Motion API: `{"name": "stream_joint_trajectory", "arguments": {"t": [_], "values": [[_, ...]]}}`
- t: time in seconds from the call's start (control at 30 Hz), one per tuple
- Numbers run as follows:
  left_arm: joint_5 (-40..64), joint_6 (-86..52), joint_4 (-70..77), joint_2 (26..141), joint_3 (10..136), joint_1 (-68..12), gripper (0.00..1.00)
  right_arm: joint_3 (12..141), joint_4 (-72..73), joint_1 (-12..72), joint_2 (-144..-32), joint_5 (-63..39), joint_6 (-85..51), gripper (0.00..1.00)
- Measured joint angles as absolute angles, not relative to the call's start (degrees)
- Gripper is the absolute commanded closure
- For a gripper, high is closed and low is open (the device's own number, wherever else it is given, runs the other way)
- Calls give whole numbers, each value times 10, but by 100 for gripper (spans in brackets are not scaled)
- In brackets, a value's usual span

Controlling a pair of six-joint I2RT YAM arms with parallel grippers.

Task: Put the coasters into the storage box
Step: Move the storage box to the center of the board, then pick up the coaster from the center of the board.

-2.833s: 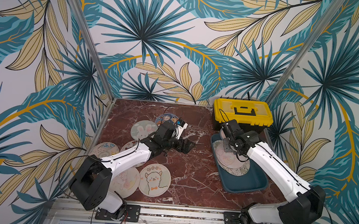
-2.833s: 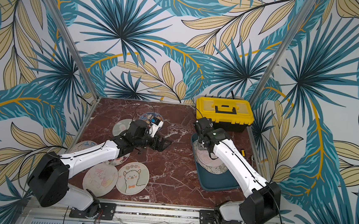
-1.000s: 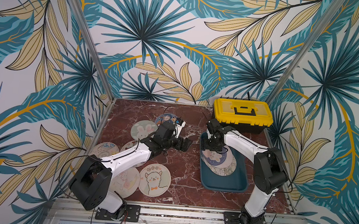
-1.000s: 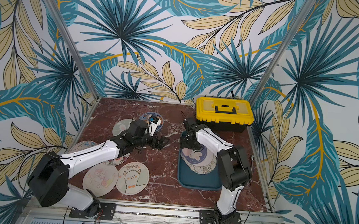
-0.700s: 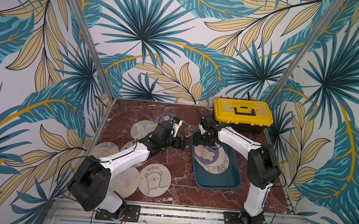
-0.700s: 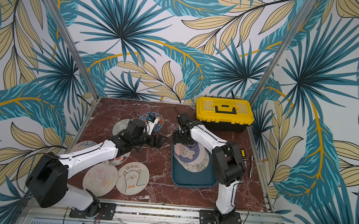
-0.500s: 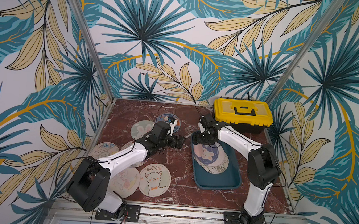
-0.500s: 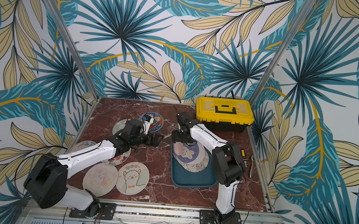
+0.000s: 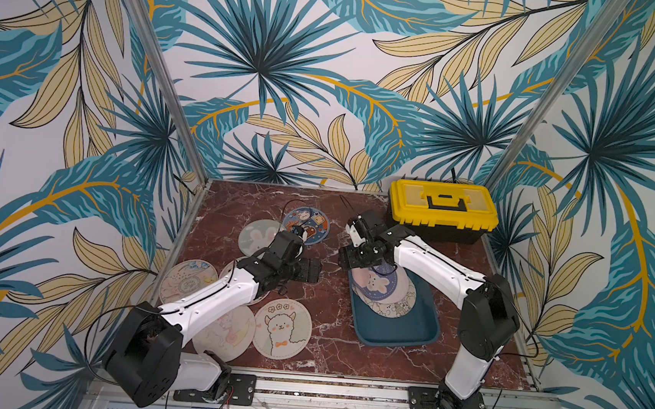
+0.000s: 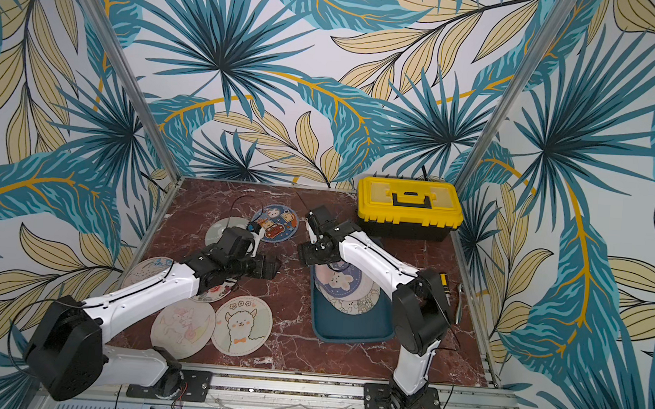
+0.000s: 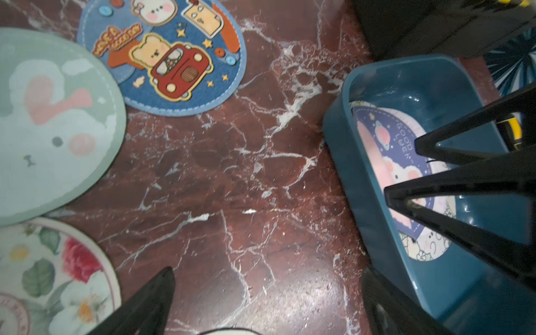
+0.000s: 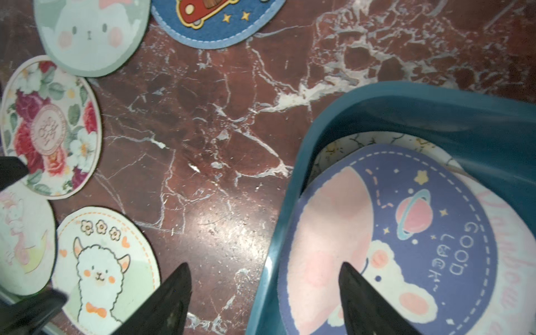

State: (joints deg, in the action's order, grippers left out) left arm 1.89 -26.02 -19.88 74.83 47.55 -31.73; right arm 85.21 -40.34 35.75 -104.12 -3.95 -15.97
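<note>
The teal storage box lies right of the table's centre. It holds a pile of coasters topped by a purple bunny one. My right gripper is open at the box's far left corner, one finger outside the wall and one over the purple coaster. My left gripper is open over bare marble just left of the box. Loose coasters lie on the left: a blue bear one, a mint bunny one, an alpaca one and a floral one.
A yellow-lidded black toolbox stands at the back right, just behind the box. Two more coasters, pink and cream, lie near the left arm. Small tools lie by the right edge.
The storage box has slid leftward towards the table's centre with my right gripper at its far corner. My left gripper has drawn back a little to the left.
</note>
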Motion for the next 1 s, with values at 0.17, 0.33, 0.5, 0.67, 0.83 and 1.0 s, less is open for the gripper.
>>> {"name": "stream_joint_trajectory", "arguments": {"t": [0.17,0.33,0.5,0.67,0.83,1.0], "values": [[5,-296,-244,710,431,-346,0,852,-402,379,-1041,-63,-160,21],[-1,-353,-284,669,396,-372,1,844,-396,400,-1041,-83,-161,25],[-7,-408,-315,616,357,-389,3,837,-388,421,-1045,-104,-168,36],[-15,-444,-330,589,329,-408,4,830,-370,438,-1066,-126,-180,44],[-34,-467,-333,590,310,-439,4,822,-354,457,-1102,-146,-198,49],[-51,-495,-337,601,291,-476,4,809,-332,483,-1127,-158,-219,52]]}}
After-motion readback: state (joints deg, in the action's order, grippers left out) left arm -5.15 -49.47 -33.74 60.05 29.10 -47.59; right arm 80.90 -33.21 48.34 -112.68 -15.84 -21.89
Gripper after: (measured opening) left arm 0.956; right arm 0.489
